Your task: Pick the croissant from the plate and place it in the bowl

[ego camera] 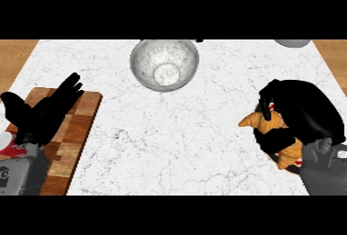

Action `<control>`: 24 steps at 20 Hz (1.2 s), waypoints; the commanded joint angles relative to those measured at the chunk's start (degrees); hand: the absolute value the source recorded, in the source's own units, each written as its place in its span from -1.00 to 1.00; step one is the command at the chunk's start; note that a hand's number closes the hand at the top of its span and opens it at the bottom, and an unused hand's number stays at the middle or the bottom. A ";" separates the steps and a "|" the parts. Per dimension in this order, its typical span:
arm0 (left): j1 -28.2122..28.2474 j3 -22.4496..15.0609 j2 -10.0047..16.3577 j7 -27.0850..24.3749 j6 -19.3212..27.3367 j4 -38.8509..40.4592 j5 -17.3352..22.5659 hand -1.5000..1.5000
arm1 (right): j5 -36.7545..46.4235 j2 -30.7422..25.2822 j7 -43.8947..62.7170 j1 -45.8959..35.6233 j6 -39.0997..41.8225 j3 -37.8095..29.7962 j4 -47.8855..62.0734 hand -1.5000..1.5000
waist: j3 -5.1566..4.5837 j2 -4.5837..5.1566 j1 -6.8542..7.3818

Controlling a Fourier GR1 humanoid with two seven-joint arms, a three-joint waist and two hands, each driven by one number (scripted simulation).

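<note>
Currently the translucent grey round bowl point(145, 57) stands well apart from the golden-brown croissant point(253, 120), which the right hand point(305, 114) clasps; the left hand point(42, 117) rests open-fingered.

Bright, even light — bowl point(145, 59) faintly glossy

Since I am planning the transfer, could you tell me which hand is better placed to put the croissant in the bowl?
The right hand: it is curled round the croissant. The left hand rests open over the wooden board, holding nothing.
</note>
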 commanded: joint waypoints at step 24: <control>-0.41 -1.32 -2.65 -2.64 0.14 1.59 -2.32 0.00 | 3.87 20.63 7.27 -44.37 -7.20 -9.19 30.15 1.00 | 0.01 0.70 1.83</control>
